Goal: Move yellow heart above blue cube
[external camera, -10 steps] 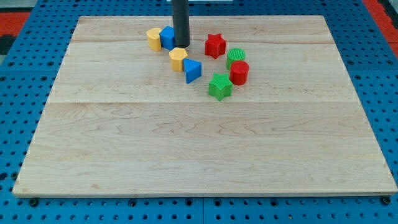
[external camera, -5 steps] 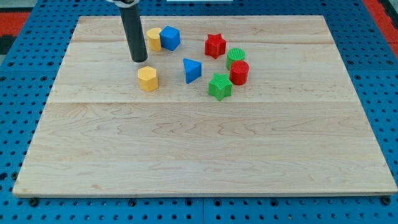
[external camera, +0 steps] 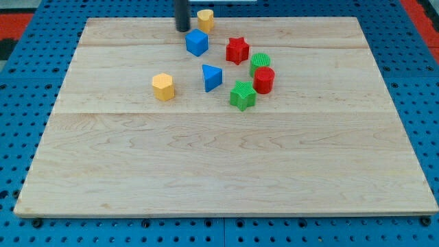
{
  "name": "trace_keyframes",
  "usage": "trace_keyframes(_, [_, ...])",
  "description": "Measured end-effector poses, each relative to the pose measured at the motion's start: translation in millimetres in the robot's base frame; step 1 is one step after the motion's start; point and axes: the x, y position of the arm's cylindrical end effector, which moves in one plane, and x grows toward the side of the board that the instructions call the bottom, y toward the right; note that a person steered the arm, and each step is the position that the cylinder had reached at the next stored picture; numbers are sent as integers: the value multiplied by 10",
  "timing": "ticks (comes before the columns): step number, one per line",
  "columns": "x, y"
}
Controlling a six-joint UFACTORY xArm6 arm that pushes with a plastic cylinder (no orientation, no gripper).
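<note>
Pretty much done imo: yellow heart (external camera: pixel 205 18) sits top center of frame, just above blue cube (external camera: pixel 197 42). My tip (external camera: pixel 182 29) is left of the heart, no pincer on this rig.

heart (external camera: pixel 205 18) at bench (external camera: pixel 219 165) top edge | cube (external camera: pixel 197 42) just below it | my tip (external camera: pixel 182 29) left of heart, above-left of cube

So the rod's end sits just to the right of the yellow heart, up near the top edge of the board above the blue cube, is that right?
Not quite: the side is wrong. In the camera view my tip sits just to the left of the yellow heart, not its right. The rest holds: the heart is up at the board's top edge, above the blue cube.
</note>
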Motion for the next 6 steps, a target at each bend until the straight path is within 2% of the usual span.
trace_keyframes(1, [-297, 90])
trace_keyframes(2, [-297, 90])
trace_keyframes(3, [-297, 350])
trace_keyframes(5, [178, 745])
trace_keyframes(6, [81, 1399])
